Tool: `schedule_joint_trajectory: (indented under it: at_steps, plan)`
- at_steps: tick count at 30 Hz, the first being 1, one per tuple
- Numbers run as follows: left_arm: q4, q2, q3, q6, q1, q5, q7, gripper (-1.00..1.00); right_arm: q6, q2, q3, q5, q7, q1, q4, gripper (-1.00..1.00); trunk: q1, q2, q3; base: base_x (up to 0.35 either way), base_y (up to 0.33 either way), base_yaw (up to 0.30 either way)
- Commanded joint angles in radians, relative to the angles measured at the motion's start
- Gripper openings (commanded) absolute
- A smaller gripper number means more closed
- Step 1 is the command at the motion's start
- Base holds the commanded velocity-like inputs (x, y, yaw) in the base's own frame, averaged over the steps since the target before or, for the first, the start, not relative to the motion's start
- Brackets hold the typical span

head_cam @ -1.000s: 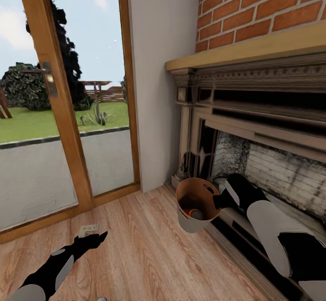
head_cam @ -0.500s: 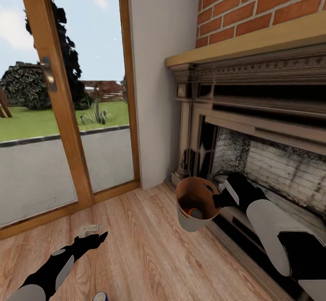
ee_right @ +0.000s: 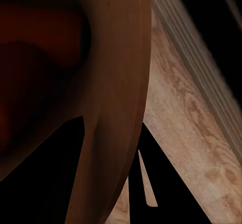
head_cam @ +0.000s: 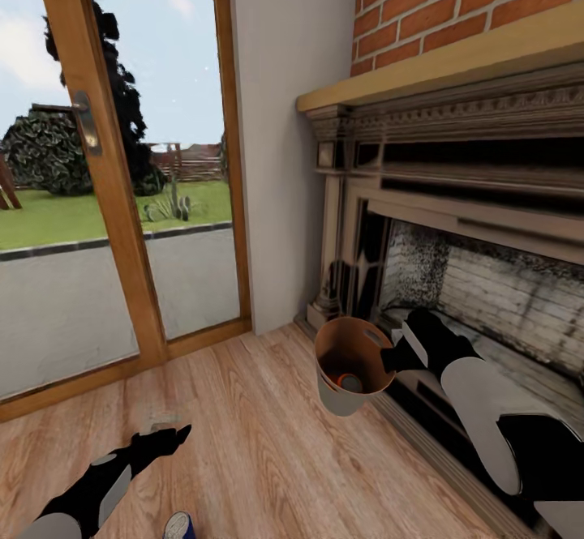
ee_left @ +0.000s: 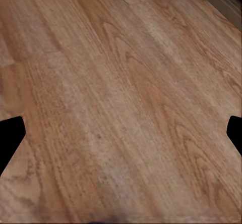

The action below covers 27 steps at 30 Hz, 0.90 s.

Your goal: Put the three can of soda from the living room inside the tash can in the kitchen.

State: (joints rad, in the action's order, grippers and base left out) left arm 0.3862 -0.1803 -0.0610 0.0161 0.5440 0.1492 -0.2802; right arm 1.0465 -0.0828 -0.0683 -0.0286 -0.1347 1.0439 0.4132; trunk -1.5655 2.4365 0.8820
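The right gripper (head_cam: 392, 356) is clamped on the rim of the tash can (head_cam: 350, 369), holding it off the wood plank floor (head_cam: 268, 442) just in front of the dark ornate fireplace (head_cam: 454, 223). The bin hangs nearly upright, its long axis leaning slightly — mouth tipped up and toward the camera, narrow grey base pointing down at the floor. Inside, against the copper-brown wall, an orange can of soda (head_cam: 349, 382) lies at the bottom; its own axis is hard to read from here. In the right wrist view the rim of the bin (ee_right: 118, 82) runs between the two dark fingers (ee_right: 50, 183), one on either side of the wall.

The left gripper (head_cam: 166, 437) hovers low over the floor, well apart from the bin, fingers pointing forward. In the left wrist view its fingertips (ee_left: 9, 135) sit at the opposite edges with bare planks (ee_left: 121, 103) between them — spread wide, holding nothing.

At the lower edge of the head view a dark blue can with a pale top (head_cam: 178, 526) stands on the floor, near the left arm; it is cut off by the frame. Beyond, a wood-framed glass door (head_cam: 105, 198) looks out on grass, beside the red brick chimney (head_cam: 454, 12).
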Motion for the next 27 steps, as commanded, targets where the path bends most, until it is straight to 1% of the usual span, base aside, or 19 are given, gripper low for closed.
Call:
schedule_joint_trajectory:
  at_steps: [1,7,8,9,10,11,13,16,20,22,23,24,27]
  plan:
    - [-0.021,0.000,-0.001,-0.001,0.000,0.001,0.000,1.00,0.001,0.000,0.003,0.019,-0.002,0.001,0.001,-1.00,-0.004,0.007,0.003,0.000,0.000,0.000]
    - [-0.049,0.006,-0.002,-0.006,0.001,0.000,-0.002,1.00,0.001,0.000,0.001,0.019,-0.002,0.000,0.001,-1.00,-0.027,0.049,0.022,0.000,0.000,0.000]
    - [-0.050,0.009,-0.002,-0.005,0.001,0.000,-0.002,1.00,0.001,0.000,0.001,0.019,-0.002,0.000,0.001,-1.00,-0.031,0.056,0.025,0.000,0.000,0.000]
    - [-0.052,0.020,-0.001,0.001,0.003,0.000,-0.004,1.00,0.001,0.000,0.001,0.019,-0.002,0.001,0.001,-1.00,-0.034,0.063,0.028,0.000,0.000,0.000]
    - [-0.053,0.025,-0.001,0.004,0.004,0.000,-0.004,1.00,0.001,0.000,0.001,0.019,-0.002,0.001,0.001,-1.00,-0.035,0.064,0.032,0.000,0.000,0.000]
    - [-0.053,0.035,0.000,0.015,0.006,0.000,-0.006,1.00,0.001,0.000,0.002,0.019,-0.002,0.001,0.001,-1.00,-0.035,0.064,0.036,0.000,0.000,0.000]
    - [-0.054,0.041,0.003,0.035,0.008,0.000,-0.005,1.00,0.001,0.000,0.002,0.019,-0.002,0.001,0.001,-1.00,-0.036,0.064,0.043,0.000,0.000,0.000]
    - [-0.052,0.050,0.015,0.099,0.014,0.000,-0.004,1.00,0.001,0.001,0.001,0.019,-0.002,0.000,0.001,-1.00,-0.038,0.065,0.055,0.000,0.000,0.000]
    - [-0.052,0.052,0.018,0.130,0.019,0.001,-0.001,1.00,0.001,0.000,0.001,0.018,-0.002,0.001,0.001,-1.00,-0.039,0.066,0.071,0.000,0.000,0.000]
    - [-0.051,0.052,0.019,0.158,0.021,0.001,0.007,1.00,0.001,0.000,0.001,0.018,-0.002,0.000,0.001,-1.00,-0.040,0.067,0.078,0.000,0.000,0.000]
    - [-0.051,0.052,0.021,0.183,0.021,0.003,0.026,1.00,0.001,0.000,0.001,0.018,-0.002,0.000,0.001,-1.00,-0.041,0.067,0.082,0.000,0.000,0.000]
    - [-0.050,0.050,0.022,0.192,0.022,0.004,0.037,1.00,0.001,0.001,0.001,0.018,-0.002,0.000,0.001,-1.00,-0.041,0.067,0.086,0.000,0.000,0.000]
    - [-0.050,0.046,0.022,0.203,0.031,0.004,0.049,1.00,0.001,0.004,0.000,0.018,-0.002,0.000,0.001,-1.00,-0.043,0.068,0.098,0.000,0.000,0.000]
